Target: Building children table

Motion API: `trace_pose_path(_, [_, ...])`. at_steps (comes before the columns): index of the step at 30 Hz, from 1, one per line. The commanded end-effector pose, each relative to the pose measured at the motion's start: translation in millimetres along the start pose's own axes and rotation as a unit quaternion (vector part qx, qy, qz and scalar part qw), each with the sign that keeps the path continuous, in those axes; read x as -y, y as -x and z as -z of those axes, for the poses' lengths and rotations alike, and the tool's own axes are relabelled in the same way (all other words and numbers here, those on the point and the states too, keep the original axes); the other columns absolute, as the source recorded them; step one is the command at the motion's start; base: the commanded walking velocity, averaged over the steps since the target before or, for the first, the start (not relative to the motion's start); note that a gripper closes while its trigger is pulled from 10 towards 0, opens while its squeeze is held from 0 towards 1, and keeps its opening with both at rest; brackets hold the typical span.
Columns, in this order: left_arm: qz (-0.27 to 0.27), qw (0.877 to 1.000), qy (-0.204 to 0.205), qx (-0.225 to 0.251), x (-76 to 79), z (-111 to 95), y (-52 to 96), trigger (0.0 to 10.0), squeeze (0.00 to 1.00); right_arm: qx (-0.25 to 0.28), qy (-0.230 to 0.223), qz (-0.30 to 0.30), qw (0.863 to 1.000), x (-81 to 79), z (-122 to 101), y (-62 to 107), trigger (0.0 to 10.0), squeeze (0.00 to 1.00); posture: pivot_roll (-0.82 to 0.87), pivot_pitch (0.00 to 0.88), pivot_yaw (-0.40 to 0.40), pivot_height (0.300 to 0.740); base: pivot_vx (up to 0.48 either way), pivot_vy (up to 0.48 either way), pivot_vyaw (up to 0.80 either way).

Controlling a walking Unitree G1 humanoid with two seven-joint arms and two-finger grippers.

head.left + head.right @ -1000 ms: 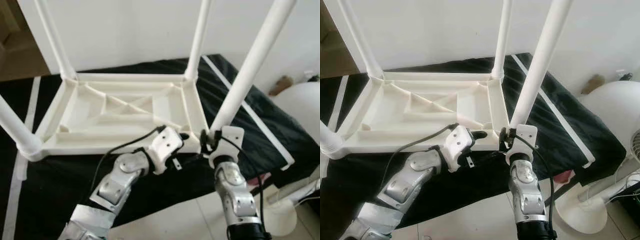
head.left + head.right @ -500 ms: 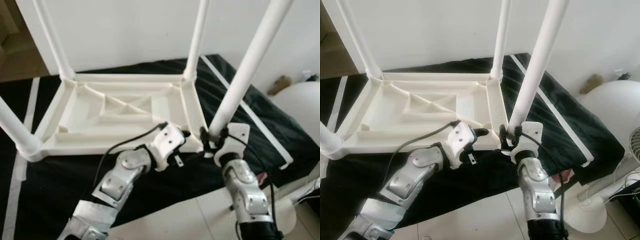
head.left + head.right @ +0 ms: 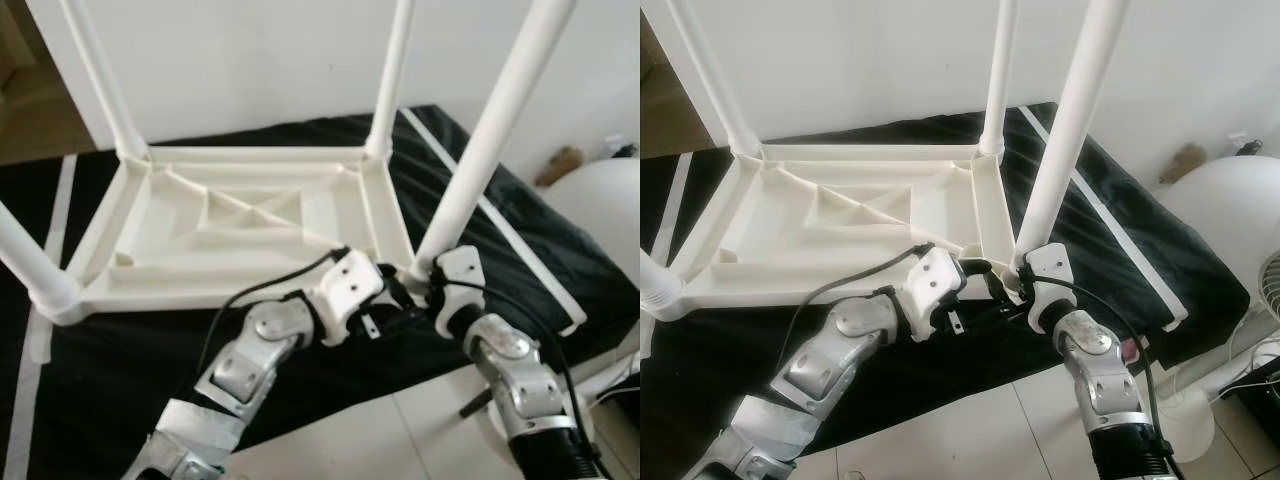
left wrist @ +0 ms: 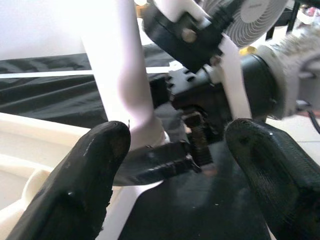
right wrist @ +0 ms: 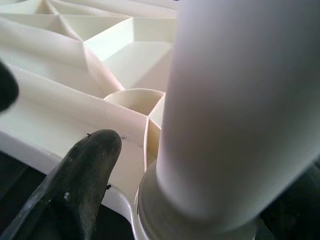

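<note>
Children's table (image 3: 250, 215), white plastic and turned upside down, is laid on a black cloth (image 3: 120, 370) spread over a raised surface, with its ribbed underside facing up and four white legs pointing upward. The near right leg (image 3: 490, 135) is seated in the corner socket closest to the robot. The right gripper (image 3: 1018, 287) is placed at the base of this leg, one black finger (image 5: 80, 185) resting on the table frame just beside the socket; whether the leg is clamped cannot be told. The left gripper (image 4: 175, 150) is held at the same corner with its fingers (image 4: 80, 185) spread apart, nothing between them. A white fan (image 3: 1215, 330) is seen on the tiled floor (image 3: 970, 430) to the right.
</note>
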State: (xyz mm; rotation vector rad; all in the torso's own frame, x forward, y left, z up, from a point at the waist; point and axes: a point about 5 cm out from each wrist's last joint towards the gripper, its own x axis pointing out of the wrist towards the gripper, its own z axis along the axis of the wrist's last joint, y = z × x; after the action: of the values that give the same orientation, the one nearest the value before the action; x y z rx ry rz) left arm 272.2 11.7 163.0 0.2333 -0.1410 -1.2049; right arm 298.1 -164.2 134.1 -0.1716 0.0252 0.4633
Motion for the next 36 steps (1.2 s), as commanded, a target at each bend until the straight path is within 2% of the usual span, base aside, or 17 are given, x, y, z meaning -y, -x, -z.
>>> trace_pose_path(1, [0.032, 0.999, -0.009, -0.001, 6.7, -1, -0.8, 10.0, 0.00, 0.001, 0.009, -0.019, 1.000, -0.5, -1, -2.4, 10.0, 0.00, -0.04, 0.075, 0.007, 0.740, 0.000, 0.000, 0.00])
trace_pose_path(8, [0.043, 0.999, -0.014, 0.000, 8.3, -4, -6.0, 10.0, 0.00, 0.011, 0.041, -0.089, 0.995, 1.9, -11, -5.7, 10.0, 0.00, -0.04, 0.076, 0.009, 0.740, 0.000, 0.000, 0.00])
trace_pose_path(11, [0.050, 0.999, -0.017, 0.003, 9.2, -5, -7.8, 10.0, 0.00, -0.003, 0.051, -0.123, 0.991, -0.3, -10, -7.3, 10.0, 0.00, -0.04, 0.075, 0.010, 0.740, 0.000, 0.000, 0.00])
trace_pose_path(19, [0.056, 0.998, -0.021, 0.003, 10.4, -6, -9.8, 10.0, 0.00, -0.019, 0.075, -0.158, 0.984, 0.0, -7, -5.6, 10.0, 0.00, -0.03, 0.067, 0.011, 0.740, 0.000, 0.000, 0.00])
trace_pose_path(20, [0.057, 0.998, -0.020, 0.004, 10.6, -6, -10.6, 10.0, 0.00, -0.016, 0.075, -0.152, 0.985, 2.3, -9, -7.1, 8.7, 0.00, -0.04, 0.065, 0.011, 0.740, 0.000, 0.000, 0.00])
trace_pose_path(21, [0.057, 0.998, -0.020, 0.005, 10.8, -7, -11.2, 10.0, 0.00, -0.013, 0.073, -0.147, 0.986, 4.2, -11, -8.7, 5.5, 0.00, -0.04, 0.065, 0.011, 0.740, 0.000, 0.000, 0.00])
trace_pose_path(23, [0.058, 0.998, -0.022, 0.005, 11.4, -7, -12.6, 10.0, 0.00, -0.004, 0.067, -0.136, 0.988, 4.6, -14, -12.5, 2.8, 0.00, -0.04, 0.063, 0.010, 0.740, 0.000, 0.000, 0.00])
trace_pose_path(25, [0.058, 0.998, -0.022, 0.005, 11.4, -7, -12.6, 10.0, 0.00, -0.004, 0.067, -0.136, 0.988, 4.6, -14, -12.5, 2.8, 0.00, -0.04, 0.063, 0.010, 0.740, 0.000, 0.000, 0.00])
trace_pose_path(27, [0.058, 0.998, -0.024, 0.005, 12.2, -7, -13.6, 10.0, 0.00, 0.005, 0.058, -0.128, 0.990, 2.3, -16, -15.5, 0.0, 0.00, -0.04, 0.063, 0.007, 0.740, 0.000, 0.000, 0.00])
trace_pose_path(33, [0.058, 0.998, -0.023, 0.003, 12.7, -5, -12.0, 10.0, 0.00, 0.008, 0.050, -0.111, 0.993, 0.6, -16, -16.7, 0.0, 0.00, -0.04, 0.064, 0.004, 0.740, 0.000, 0.000, 0.00])
trace_pose_path(34, [0.058, 0.998, -0.023, 0.001, 12.4, -5, -11.1, 10.0, 0.00, 0.007, 0.049, -0.102, 0.994, 0.7, -15, -16.5, 3.5, 0.00, -0.04, 0.065, 0.002, 0.740, 0.000, 0.000, 0.00])
trace_pose_path(35, [0.055, 0.998, -0.021, -0.001, 11.8, -3, -9.1, 10.0, 0.00, 0.002, 0.041, -0.079, 0.996, 2.7, -13, -14.7, 10.0, 0.00, -0.04, 0.064, -0.005, 0.740, 0.000, 0.000, 0.00])
trace_pose_path(36, [0.055, 0.998, -0.021, -0.001, 11.8, -3, -9.1, 10.0, 0.00, 0.002, 0.041, -0.079, 0.996, 2.7, -13, -14.7, 10.0, 0.00, -0.04, 0.064, -0.005, 0.740, 0.000, 0.000, 0.00])
